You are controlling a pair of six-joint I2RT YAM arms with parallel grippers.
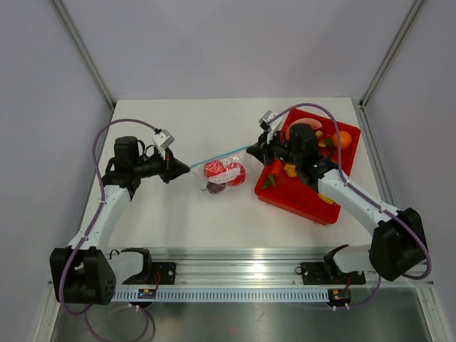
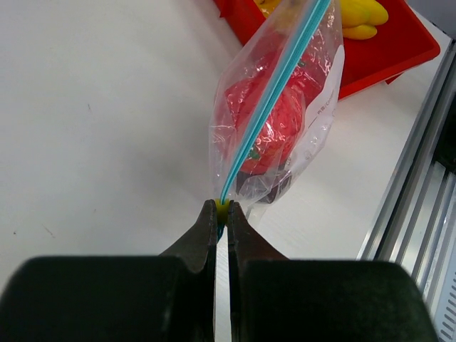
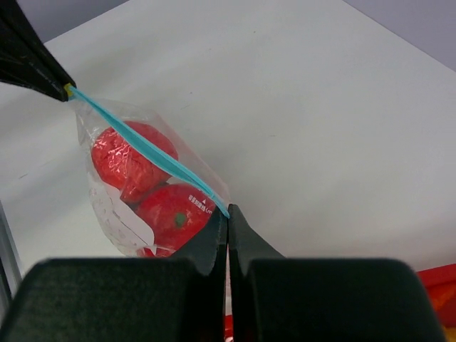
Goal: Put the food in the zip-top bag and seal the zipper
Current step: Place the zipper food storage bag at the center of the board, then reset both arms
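The clear zip-top bag [image 1: 222, 175] hangs between my two arms over the table's middle. Two glossy red fruits [image 3: 135, 160] and a dark purple one [image 1: 215, 187] sit inside it. Its light blue zipper [image 2: 274, 92] runs taut in a straight line from one gripper to the other. My left gripper [image 2: 221, 208] is shut on the zipper's near end, where a small yellow slider shows between the tips. At the opposite end my right gripper [image 3: 228, 211] is shut on the zipper [image 3: 153, 151]. In the top view the left gripper [image 1: 187, 169] and the right gripper [image 1: 251, 150] flank the bag.
A red rectangular tray [image 1: 299, 196] lies at the right, under my right arm, holding an orange fruit [image 1: 344, 139] and other toy food. A yellow banana [image 2: 363, 16] shows in it. A metal rail [image 1: 235, 274] runs along the table's near edge.
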